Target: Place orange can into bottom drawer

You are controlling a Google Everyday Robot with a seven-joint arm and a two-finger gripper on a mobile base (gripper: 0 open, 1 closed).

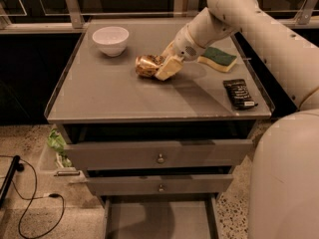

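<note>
Pincer [163,67] touches the right end of the shiny, dented orange can [146,66] lying on the desk [124,101]. Whether it is clamped, I cannot tell. The white arm [224,14] slants down from the right.

Off-white, smooth-shelled robot arm [269,31]: thick tubular segments with rounded, bulbous joints. The finish is matte and reads darker along the underside. A faint seam line crosses the shell towards the shoulder end. Narrower off-white wrist section [192,39]: a short cylinder carrying a small patch of dark dots. Cream-yellow, wedge-shaped tool [165,67]: fitted at the wrist end, located over the middle of the flat grey tabletop [124,101]. Broad, rounded off-white base shell [286,183]: plain surface, lower right.
</note>
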